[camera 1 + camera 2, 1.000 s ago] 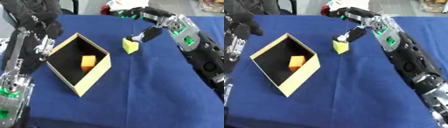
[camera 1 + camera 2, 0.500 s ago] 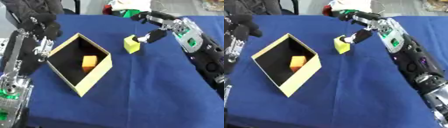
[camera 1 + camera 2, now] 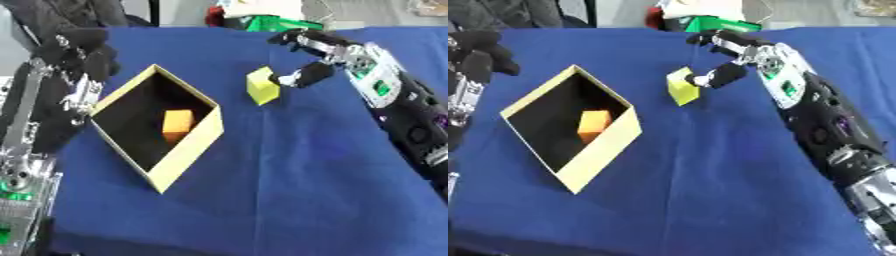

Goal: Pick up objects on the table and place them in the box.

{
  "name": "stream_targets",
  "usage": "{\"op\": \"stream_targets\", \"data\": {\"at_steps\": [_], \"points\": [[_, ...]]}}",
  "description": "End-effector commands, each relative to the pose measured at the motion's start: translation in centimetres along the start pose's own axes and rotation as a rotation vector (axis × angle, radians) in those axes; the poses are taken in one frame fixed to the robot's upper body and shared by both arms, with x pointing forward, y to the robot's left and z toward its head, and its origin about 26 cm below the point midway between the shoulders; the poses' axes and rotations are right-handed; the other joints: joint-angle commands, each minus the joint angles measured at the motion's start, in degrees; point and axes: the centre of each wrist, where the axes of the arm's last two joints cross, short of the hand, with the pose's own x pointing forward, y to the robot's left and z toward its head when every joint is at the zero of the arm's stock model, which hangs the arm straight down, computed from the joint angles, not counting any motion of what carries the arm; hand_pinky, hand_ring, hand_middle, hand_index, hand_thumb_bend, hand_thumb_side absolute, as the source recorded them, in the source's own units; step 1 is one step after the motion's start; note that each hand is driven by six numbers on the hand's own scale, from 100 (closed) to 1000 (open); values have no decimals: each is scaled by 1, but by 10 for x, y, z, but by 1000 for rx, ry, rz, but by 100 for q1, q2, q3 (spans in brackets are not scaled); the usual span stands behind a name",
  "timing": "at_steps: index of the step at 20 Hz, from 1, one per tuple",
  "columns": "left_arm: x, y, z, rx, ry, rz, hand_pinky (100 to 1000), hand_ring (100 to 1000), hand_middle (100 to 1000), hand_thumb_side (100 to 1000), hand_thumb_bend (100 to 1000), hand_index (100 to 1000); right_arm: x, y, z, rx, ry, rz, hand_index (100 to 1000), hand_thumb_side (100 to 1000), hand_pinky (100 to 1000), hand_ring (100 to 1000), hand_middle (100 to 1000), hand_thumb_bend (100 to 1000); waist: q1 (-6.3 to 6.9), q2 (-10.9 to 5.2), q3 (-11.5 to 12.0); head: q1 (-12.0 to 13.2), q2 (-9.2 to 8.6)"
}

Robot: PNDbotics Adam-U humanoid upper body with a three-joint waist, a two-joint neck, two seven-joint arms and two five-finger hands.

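Note:
A yellow block [image 3: 262,86] sits tilted on the blue tablecloth [image 3: 297,170], right of the box. My right hand [image 3: 325,50] reaches in from the upper right. Its thumb tip rests against the block's right face and its fingers [image 3: 293,38] stretch out above the block without closing on it. The open yellow cardboard box [image 3: 194,147] lies at the left with an orange block [image 3: 177,123] inside. My left hand [image 3: 80,56] hangs by the box's upper left wall; whether it touches the box is unclear.
Green, red and white items [image 3: 262,17] are piled at the table's far edge behind the right hand. My left forearm [image 3: 35,125] runs down the left side beside the box. Bare blue cloth spreads across the front and right.
My right hand has shifted a little right and down, bringing its thumb from above the yellow block to the block's right face. The block has nudged slightly. The left hand and box stay put.

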Motion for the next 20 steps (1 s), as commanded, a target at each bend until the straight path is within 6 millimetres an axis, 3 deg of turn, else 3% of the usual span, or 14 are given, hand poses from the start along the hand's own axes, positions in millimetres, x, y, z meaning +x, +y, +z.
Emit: {"op": "stream_targets", "data": {"at_steps": [1, 20], "points": [[3, 5, -2, -4, -13, -16, 617, 581, 563, 601, 281, 754, 2, -11, -1, -25, 6, 27, 981, 477, 852, 975, 919, 339, 9, -73, 22, -29, 8], [4, 4, -3, -15, -18, -14, 617, 580, 560, 603, 280, 756, 10, 8, -15, 35, -23, 3, 980, 500, 844, 971, 901, 326, 34, -39, 91, -49, 55]]}}
